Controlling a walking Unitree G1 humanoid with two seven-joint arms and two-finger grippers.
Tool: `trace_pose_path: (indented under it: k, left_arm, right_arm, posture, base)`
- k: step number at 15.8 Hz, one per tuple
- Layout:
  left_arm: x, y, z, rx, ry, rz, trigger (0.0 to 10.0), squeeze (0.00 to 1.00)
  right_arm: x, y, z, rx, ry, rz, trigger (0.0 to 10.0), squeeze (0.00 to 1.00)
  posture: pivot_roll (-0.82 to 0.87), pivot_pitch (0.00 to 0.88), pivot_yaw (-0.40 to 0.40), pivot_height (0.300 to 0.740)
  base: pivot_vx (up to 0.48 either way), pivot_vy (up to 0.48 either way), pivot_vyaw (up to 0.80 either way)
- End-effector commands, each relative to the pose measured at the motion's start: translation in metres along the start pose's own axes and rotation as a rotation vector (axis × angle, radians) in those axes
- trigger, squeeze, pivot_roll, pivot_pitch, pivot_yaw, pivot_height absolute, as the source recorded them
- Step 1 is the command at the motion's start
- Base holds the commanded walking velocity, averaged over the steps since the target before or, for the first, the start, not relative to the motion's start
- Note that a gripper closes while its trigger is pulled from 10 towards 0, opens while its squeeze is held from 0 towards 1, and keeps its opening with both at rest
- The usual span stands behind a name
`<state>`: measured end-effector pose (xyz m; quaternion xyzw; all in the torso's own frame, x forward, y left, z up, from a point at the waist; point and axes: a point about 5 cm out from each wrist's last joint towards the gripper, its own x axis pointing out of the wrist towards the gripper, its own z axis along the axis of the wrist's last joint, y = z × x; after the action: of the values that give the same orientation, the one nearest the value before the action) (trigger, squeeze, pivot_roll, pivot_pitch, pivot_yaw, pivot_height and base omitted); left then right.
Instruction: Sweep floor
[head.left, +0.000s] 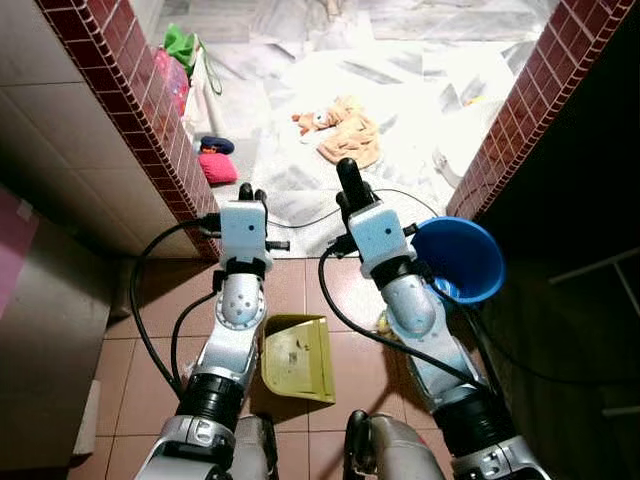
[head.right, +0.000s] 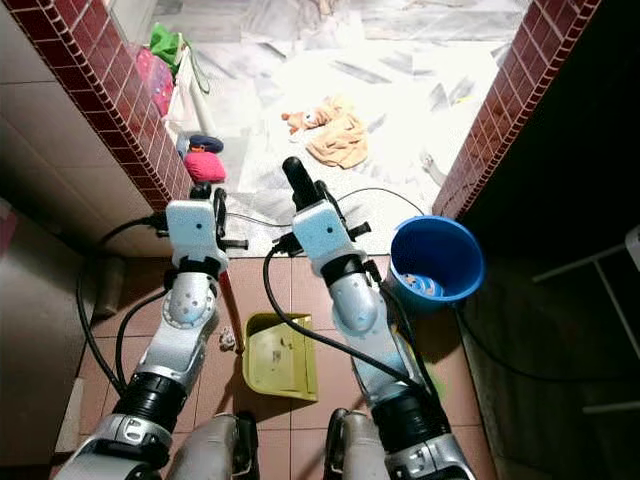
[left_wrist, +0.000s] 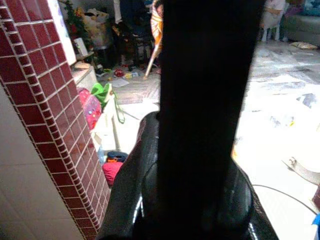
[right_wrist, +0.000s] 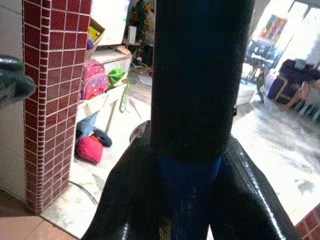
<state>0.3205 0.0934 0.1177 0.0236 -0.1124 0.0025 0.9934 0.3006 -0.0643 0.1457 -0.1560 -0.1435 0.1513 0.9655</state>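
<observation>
A yellow dustpan lies on the brown tiled floor between my two arms, close to my body. A thin red stick slants down under my left forearm towards a small scrap of litter beside the dustpan. Both arms reach forward over the doorway threshold. My left gripper and my right gripper are held up with the black fingers together, and I see a handle gripped in each. In the right wrist view the handle forms one dark bar.
Red brick pillars stand at left and right of the opening. A blue bucket stands by the right pillar. Beyond, on the white floor, lie a tan soft toy, a red bundle and a green bag. Black cables trail across the threshold.
</observation>
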Motion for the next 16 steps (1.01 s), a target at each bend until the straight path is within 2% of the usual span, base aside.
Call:
trace_pose_path:
  k: [1,2,4,9,12,13,16]
  left_arm:
    - [-0.006,-0.003,-0.010,-0.005,0.038,-0.003,10.0,0.00]
    - [-0.005,-0.004,-0.013,-0.011,0.047,-0.001,10.0,0.00]
    - [-0.002,-0.006,-0.017,-0.015,0.065,-0.005,10.0,0.00]
    - [0.003,-0.010,-0.022,-0.011,0.092,-0.012,10.0,0.00]
    - [0.007,-0.010,-0.023,-0.047,0.096,-0.002,10.0,0.00]
    - [0.010,-0.008,-0.023,-0.058,0.105,0.018,10.0,0.00]
    - [0.012,-0.006,-0.024,-0.059,0.118,0.028,10.0,0.00]
  right_arm:
    - [0.003,0.005,0.004,0.076,-0.003,0.010,10.0,0.00]
    - [0.006,0.005,0.004,0.165,0.016,0.005,10.0,0.00]
    - [0.012,0.004,0.006,0.269,0.035,-0.007,10.0,0.00]
    - [0.023,-0.007,0.010,0.455,0.071,-0.025,10.0,0.00]
    - [0.032,-0.017,0.018,0.563,0.066,-0.010,10.0,0.00]
    - [0.037,-0.020,0.022,0.655,0.069,0.005,10.0,0.00]
    - [0.042,-0.026,0.027,0.672,0.052,0.029,10.0,0.00]
  posture:
    - [-0.05,0.231,0.026,0.731]
    - [-0.05,0.219,0.016,0.731]
    - [-0.06,0.204,0.008,0.731]
    - [-0.08,0.167,-0.009,0.731]
    - [-0.09,0.138,-0.021,0.731]
    - [-0.10,0.127,-0.024,0.731]
    - [-0.10,0.108,-0.024,0.731]
  base:
    - [0.000,0.000,0.00]
    - [0.000,0.000,0.00]
    - [0.000,0.000,0.00]
    - [0.000,0.000,0.00]
    - [0.000,0.000,0.00]
    - [0.000,0.000,0.00]
    - [0.000,0.000,0.00]
